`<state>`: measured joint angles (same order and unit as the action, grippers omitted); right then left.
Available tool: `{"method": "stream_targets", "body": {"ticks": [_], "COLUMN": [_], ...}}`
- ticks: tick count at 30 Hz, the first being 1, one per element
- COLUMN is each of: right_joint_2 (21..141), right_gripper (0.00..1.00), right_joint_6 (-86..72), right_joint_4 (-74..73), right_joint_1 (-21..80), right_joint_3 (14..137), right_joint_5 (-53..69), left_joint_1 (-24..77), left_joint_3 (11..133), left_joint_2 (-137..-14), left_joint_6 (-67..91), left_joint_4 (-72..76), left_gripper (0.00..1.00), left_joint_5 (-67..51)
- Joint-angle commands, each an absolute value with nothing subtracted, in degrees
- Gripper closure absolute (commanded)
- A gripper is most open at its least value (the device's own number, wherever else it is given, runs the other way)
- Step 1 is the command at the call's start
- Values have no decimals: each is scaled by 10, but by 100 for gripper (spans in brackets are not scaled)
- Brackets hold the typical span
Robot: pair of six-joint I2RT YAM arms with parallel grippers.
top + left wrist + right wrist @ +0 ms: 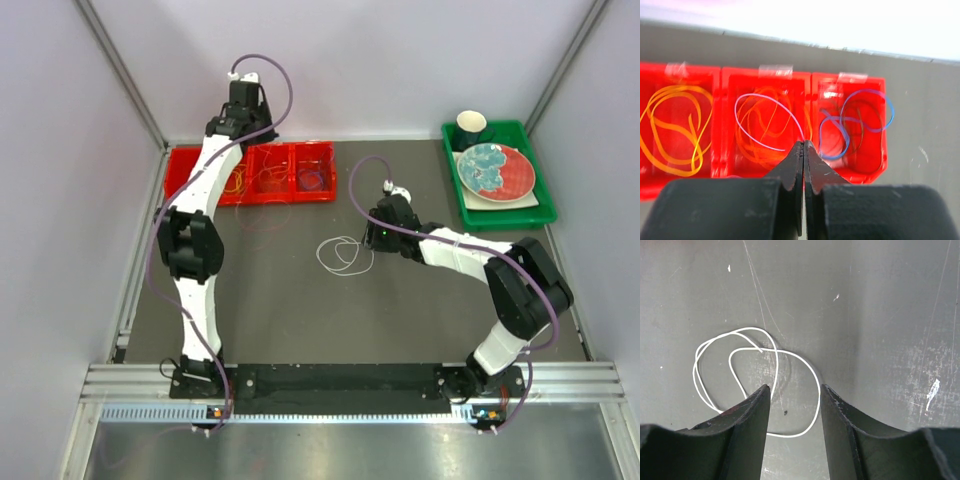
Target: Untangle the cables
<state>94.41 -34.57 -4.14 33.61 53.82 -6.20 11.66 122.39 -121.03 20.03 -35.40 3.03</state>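
1. Overhead coverage alone takes in the whole bench [300, 320]: a red tray [250, 196] by the far edge towards the left, and a green tray [505, 216] in the far right corner
2. Only that view shows the green tray's load, a patterned plate [495, 170] and a dark cup [472, 126] behind it
3. The left wrist view makes out the red tray's three compartments, side by side along the far edge
4. Left compartment: yellow cables [675, 125] in loose loops
5. Middle compartment: orange cables [757, 145], with a pink cable [765, 95] looped above them
6. Right compartment: blue cables [855, 120] and a darker strand I cannot name
7. The left gripper [803, 144] has its jaws pressed together, and one end of the pink cable's loop runs into the tips, so it is pinched there
8. The right wrist view alone shows the white cable [785, 354] in detail: loose overlapping loops flat on the bare bench near its middle
9. The right gripper [795, 388] hangs just above it, jaws apart, clamped on nothing
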Motion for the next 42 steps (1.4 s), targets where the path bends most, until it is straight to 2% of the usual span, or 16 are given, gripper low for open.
{"method": "stream_targets", "body": {"ticks": [1,5,6,8,10,12,13,14,22,26,32,37,42], "right_joint_2": [951,954,954,955,955,956,956,957,960,959,961,959,958], "right_gripper": [55,56,56,56,56,56,55,55,56,56,56,56,56], "right_joint_6": [-340,-340,-340,-340,-340,-339,-339,-339,-339,-339,-336,-335,-334], "right_joint_4": [-37,-37,-37,-40,-40,-40,-39,-40,-45,-47,-52,-51,-51], "right_joint_1": [341,341,341,341,341,342,341,341,342,342,349,350,350], "right_joint_3": [572,573,574,575,576,577,577,577,580,580,583,582,582], "right_joint_5": [-68,-68,-68,-69,-69,-69,-69,-69,-69,-68,-74,-73,-72], "left_joint_1": [114,114,114,114,114,115,115,115,114,114,114,114,113], "left_joint_3": [1270,1279,1286,1302,1299,1275,1261,1233,1090,935,765,693,673], "left_joint_2": [-1253,-1287,-1300,-1312,-1310,-1286,-1274,-1260,-1108,-1021,-927,-917,-944], "left_joint_6": [200,206,206,203,204,204,203,202,187,213,240,260,249], "left_joint_4": [-302,-287,-290,-306,-326,-330,-325,-320,-323,-299,-241,-222,-193], "left_gripper": [100,99,96,65,29,22,10,7,4,4,4,5,6], "left_joint_5": [18,13,11,12,20,25,28,32,101,136,158,196,212]}}
